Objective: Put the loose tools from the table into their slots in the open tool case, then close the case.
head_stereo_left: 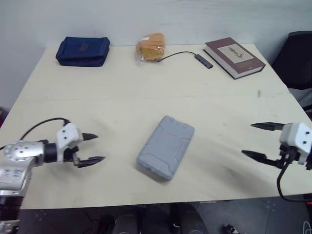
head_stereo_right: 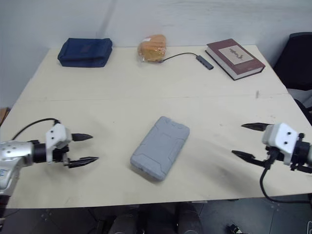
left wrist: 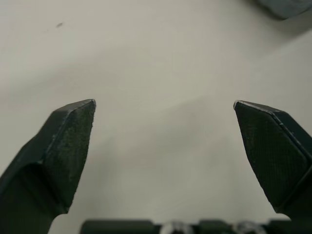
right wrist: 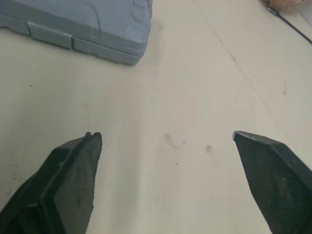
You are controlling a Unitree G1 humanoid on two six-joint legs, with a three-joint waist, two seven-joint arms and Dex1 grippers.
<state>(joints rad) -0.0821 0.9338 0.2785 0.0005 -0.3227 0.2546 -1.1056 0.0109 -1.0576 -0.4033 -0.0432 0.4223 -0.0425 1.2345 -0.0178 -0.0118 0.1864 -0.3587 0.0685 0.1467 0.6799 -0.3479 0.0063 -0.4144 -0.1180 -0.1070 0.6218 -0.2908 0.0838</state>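
While the left gripper [head_stereo_left: 101,147] moves over the counter's [head_stereo_left: 122,92] left part with its fingers spread wide and holding nothing, the grey tool case [head_stereo_left: 165,146] lies shut between the two pairs of fingers, apart from both. Its long axis runs diagonally: the near end is toward the left fingers and the far end is angled toward the right. The right gripper [head_stereo_left: 246,139] also has its fingers wide apart and empty, their tips pointing toward the case.

Grey tool case [head_stereo_left: 165,147], navy pouch [head_stereo_left: 83,50], maroon book [head_stereo_left: 222,59] (tan label [head_stereo_left: 235,52]), pale beige table [head_stereo_left: 122,97].
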